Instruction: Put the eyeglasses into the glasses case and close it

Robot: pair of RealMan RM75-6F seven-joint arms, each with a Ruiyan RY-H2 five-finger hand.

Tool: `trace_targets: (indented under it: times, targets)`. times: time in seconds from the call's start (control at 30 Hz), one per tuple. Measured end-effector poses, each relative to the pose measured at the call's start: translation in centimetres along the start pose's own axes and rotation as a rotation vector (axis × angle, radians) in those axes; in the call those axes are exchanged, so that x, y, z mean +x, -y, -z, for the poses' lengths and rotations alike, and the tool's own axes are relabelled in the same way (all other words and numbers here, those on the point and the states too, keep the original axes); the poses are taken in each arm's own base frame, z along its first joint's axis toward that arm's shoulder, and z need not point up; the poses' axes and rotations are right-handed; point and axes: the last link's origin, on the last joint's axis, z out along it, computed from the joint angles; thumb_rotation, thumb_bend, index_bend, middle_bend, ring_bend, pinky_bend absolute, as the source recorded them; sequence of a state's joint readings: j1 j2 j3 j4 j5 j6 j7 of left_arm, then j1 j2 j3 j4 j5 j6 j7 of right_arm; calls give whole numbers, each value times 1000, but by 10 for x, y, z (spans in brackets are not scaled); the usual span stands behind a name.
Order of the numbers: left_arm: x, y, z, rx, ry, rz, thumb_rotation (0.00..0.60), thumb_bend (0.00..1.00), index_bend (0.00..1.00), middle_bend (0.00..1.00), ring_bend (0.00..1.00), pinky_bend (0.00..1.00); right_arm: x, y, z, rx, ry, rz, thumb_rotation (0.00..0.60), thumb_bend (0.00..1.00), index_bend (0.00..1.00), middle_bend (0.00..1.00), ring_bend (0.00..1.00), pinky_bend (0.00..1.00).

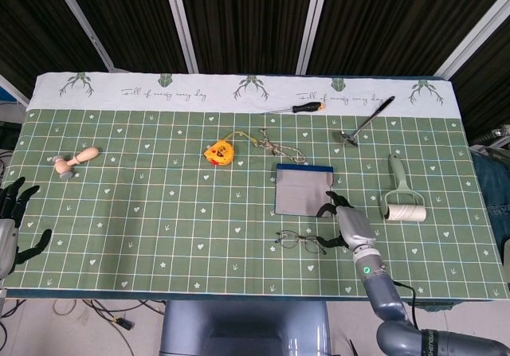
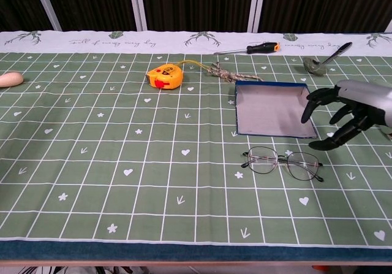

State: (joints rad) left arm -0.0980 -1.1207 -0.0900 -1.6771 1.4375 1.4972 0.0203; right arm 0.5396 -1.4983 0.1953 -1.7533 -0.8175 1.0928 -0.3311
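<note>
While the eyeglasses (image 2: 282,162) lie flat and untouched on the green cloth just in front of the glasses case (image 2: 272,110), the right hand (image 2: 343,112) hangs beside the case's right edge with its fingers spread apart and nothing between them. The case lies open, its grey inside facing up and a dark blue rim along its far side. The step in hand looks to be the reach for the eyeglasses. To do it well, the right hand should come down over the frame's near right side and pinch the thin rim or the bridge rather than press on a lens, since wire this light would likely slide on the cloth; lifting it level should keep the temples from catching the case's front edge. The left hand (image 1: 11,221) waits at the table's left edge, far from the case, fingers apart and empty, and only partly in the head view. How deep the case is and where it hinges cannot be made out, nor whether the temples are folded. A tape measure (image 2: 164,77) lies left of the case.
</note>
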Motion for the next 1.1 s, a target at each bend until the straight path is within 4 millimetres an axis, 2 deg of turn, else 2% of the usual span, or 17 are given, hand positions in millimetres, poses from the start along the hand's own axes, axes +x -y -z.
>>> trace_targets:
  times: [0.27, 0.63, 1.1]
  targets:
    - [0, 0, 0, 2, 0, 2, 600, 312, 109, 0, 0, 0, -16, 14, -8, -12, 12, 12, 600, 310, 446, 92, 90, 240]
    - [0, 0, 0, 1, -1, 0, 600, 312, 110, 0, 0, 0, -30, 27, -4, -5, 9, -4, 600, 310, 477, 92, 90, 240]
    - [1, 1, 0, 2, -3, 1, 600, 312, 110, 0, 0, 0, -48, 25, -2, -32, -38, 56, 600, 337, 514, 92, 90, 240]
